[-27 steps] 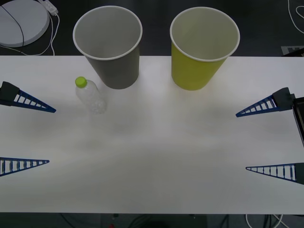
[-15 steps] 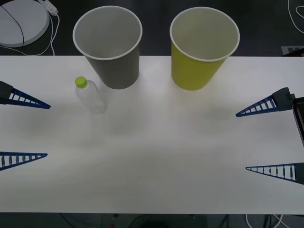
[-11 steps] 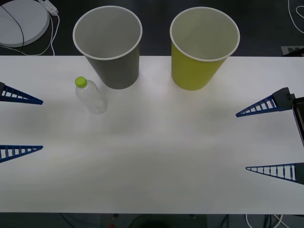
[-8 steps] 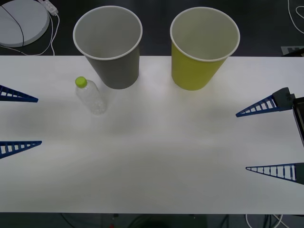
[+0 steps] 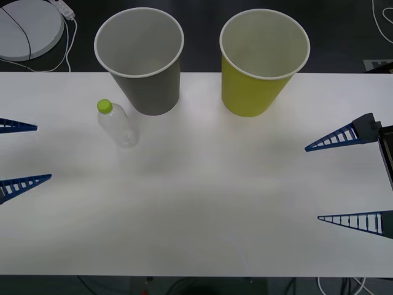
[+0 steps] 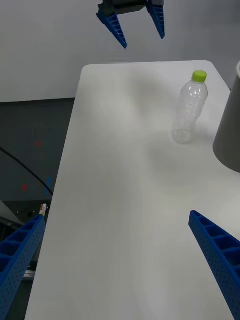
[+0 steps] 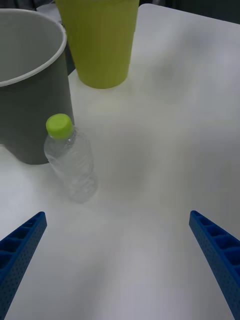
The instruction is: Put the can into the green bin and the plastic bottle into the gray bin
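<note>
The plastic bottle (image 5: 118, 123), clear with a lime-green cap, stands upright on the white table just left of the gray bin (image 5: 139, 58). The green bin (image 5: 264, 61) stands upright to the right of the gray one. The can is out of view. My left gripper (image 5: 43, 152) is open at the table's left edge, facing the bottle from a short distance. In the left wrist view the bottle (image 7: 72, 162) stands ahead of the open left gripper (image 7: 117, 215), beside the gray bin (image 7: 30, 100) and the green bin (image 7: 100, 45). My right gripper (image 5: 312, 183) waits open at the right edge.
A white round disc (image 5: 24, 27) with a cable lies on the dark floor beyond the table's far-left corner. The white table (image 5: 196, 203) spreads wide between the two arms. The right wrist view shows the bottle (image 6: 189, 112) and the left gripper (image 6: 144, 41) across the table.
The left gripper's fingers have drawn back toward the left edge and shifted toward the table's far side, nearer level with the bottle. The right arm, bottle and bins have not moved.
</note>
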{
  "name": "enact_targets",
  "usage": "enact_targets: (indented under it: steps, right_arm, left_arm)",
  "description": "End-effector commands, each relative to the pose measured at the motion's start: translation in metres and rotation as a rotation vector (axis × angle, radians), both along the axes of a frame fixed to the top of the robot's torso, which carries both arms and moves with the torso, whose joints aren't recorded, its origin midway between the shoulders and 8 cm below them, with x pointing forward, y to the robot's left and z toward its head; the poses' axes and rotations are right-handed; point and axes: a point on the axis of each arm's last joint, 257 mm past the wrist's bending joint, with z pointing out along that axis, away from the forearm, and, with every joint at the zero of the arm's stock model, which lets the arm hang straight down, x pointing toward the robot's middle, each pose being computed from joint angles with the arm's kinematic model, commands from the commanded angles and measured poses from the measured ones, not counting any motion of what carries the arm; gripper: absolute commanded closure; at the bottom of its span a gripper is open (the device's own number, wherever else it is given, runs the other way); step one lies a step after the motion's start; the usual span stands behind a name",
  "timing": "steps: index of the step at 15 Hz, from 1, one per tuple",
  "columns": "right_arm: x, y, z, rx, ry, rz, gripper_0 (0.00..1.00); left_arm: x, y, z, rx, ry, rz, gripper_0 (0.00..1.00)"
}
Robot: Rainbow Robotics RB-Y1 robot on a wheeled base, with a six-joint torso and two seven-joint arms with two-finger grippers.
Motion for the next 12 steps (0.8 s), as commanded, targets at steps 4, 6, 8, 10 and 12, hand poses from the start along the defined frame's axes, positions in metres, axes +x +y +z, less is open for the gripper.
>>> enact_targets:
  steps: [4, 6, 8, 10, 12]
  right_arm:
    - [0.000, 0.000, 0.000, 0.000, 0.000, 0.000, 0.00]
    - [0.000, 0.000, 0.000, 0.000, 0.000, 0.000, 0.00]
    - [0.000, 0.000, 0.000, 0.000, 0.000, 0.000, 0.00]
    - [0.000, 0.000, 0.000, 0.000, 0.000, 0.000, 0.00]
    - [0.000, 0.000, 0.000, 0.000, 0.000, 0.000, 0.00]
  left_arm:
    - [0.026, 0.006, -0.023, -0.029, -0.038, 0.129, 0.00]
    - [0.030, 0.005, -0.026, -0.064, -0.053, 0.159, 0.00]
    - [0.032, 0.005, -0.030, -0.089, -0.063, 0.181, 0.00]
    - [0.036, 0.006, -0.032, -0.117, -0.076, 0.217, 0.00]
    - [0.039, 0.006, -0.035, -0.146, -0.086, 0.246, 0.00]
